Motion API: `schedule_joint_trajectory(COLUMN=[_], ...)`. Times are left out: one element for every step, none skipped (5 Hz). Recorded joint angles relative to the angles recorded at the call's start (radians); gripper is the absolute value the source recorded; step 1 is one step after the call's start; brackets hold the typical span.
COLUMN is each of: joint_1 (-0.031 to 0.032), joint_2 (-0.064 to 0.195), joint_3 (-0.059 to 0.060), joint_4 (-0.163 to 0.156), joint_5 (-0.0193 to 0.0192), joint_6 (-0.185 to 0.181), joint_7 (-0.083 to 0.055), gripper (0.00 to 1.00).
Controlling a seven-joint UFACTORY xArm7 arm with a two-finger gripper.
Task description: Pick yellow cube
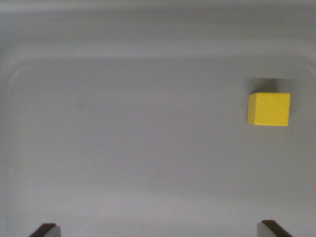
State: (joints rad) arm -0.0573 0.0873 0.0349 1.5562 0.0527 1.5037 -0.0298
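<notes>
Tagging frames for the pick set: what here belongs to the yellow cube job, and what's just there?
Belongs to the job:
- yellow cube, at the wrist view's right, resting alone on the surface
- gripper, only the two jaw tips show at the bottom edge, spread wide, nothing between them

Just there:
- grey tray under the cube; nothing else lies on it

matt yellow cube (269, 109) sits on a smooth, matt grey tray (123, 148).
</notes>
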Motion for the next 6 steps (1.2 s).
schedule_joint_trajectory(joint_1=[0.0,-0.0091,-0.0091,-0.0193,-0.0193,-0.0303], joint_2=[0.0,0.03,0.03,0.063,0.063,0.099], joint_3=[0.0,-0.005,-0.005,-0.01,-0.01,-0.015], joint_4=[0.0,-0.01,-0.01,-0.02,-0.02,-0.032], joint_5=[0.0,0.0026,0.0026,0.0055,0.0055,0.0087], joint_6=[0.0,-0.036,-0.036,-0.076,-0.076,-0.119], joint_7=[0.0,-0.017,-0.017,-0.036,-0.036,-0.056], gripper=[0.0,0.0,0.0,0.0,0.0,0.0])
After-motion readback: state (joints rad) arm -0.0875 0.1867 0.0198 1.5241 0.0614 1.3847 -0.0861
